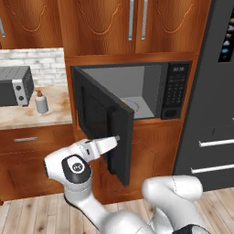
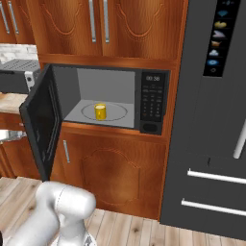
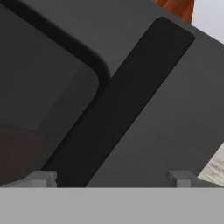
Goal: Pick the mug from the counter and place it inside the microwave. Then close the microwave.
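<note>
Mug [image 2: 100, 111] already stands on the turntable inside the microwave [image 2: 153, 103], at the centre of the right base view. Only closing is left: the door [image 1: 103, 121] hangs open, and the gripper [image 3: 111, 178], fingers spread and empty, is close against its outer face.

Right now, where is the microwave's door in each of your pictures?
Left base view: microwave door swung open, centre, gripper against its outer face.
Right base view: door at left, edge-on.
Hand view: door close up, black bar handle crossing diagonally.
Shared landmark: that door.
</note>
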Tool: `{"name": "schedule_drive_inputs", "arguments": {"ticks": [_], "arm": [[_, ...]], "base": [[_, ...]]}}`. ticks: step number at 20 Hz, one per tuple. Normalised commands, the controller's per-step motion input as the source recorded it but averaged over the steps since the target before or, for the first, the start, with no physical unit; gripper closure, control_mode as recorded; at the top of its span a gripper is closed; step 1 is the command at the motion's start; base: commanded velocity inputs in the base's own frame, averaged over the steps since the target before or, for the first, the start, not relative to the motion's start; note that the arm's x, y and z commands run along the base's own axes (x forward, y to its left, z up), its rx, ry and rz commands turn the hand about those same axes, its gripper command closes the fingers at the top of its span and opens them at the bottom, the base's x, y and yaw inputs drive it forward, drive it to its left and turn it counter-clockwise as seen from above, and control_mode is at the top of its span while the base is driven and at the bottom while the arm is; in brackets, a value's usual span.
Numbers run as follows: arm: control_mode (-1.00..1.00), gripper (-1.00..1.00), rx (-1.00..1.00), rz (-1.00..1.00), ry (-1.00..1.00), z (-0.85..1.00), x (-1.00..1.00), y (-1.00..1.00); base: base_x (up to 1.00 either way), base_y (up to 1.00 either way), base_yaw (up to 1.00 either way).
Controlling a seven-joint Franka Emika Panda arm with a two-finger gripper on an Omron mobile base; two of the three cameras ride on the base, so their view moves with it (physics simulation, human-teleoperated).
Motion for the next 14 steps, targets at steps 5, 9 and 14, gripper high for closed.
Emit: {"name": "schedule_drive_inputs", "arguments": {"ticks": [5, 9, 14], "arm": [[-1.0, -1.0, 0.0, 0.02, 0.03, 0.21, 0.25, -0.49], [-1.0, -1.0, 0.0, 0.0, 0.01, 0.2, 0.24, -0.52], [-1.0, -1.0, 0.0, 0.0, 0.0, 0.02, 0.43, -0.39]], "base": [[0.0, 0.0, 0.0], [0.0, 0.0, 0.0], [0.0, 0.0, 0.0]]}}
